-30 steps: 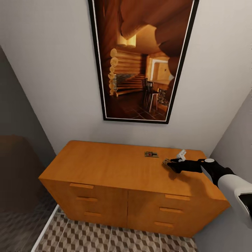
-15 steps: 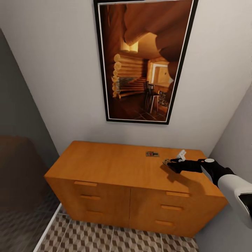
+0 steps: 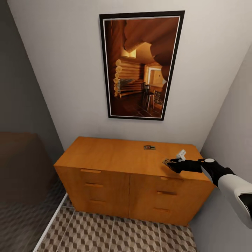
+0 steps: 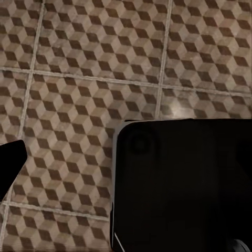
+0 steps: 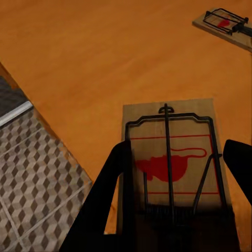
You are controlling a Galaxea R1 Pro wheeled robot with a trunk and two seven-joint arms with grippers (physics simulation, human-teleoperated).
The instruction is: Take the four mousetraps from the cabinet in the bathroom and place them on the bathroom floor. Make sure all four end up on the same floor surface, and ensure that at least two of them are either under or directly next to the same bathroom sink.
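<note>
We face the cabinet (image 3: 129, 164), orange-brown, under a framed cabin picture (image 3: 141, 66). Our right gripper (image 3: 168, 163) hangs over the top's right end, fingers pinching the sides of one mousetrap (image 5: 170, 160), tan board, red bait patch up, held above the wood. A second mousetrap (image 3: 149, 147) lies flat on the top, nearer the wall, apart from the held one. Cube-pattern bathroom floor (image 3: 115, 234) below. Left gripper: dark shapes over the tiles; we cannot tell its state.
</note>
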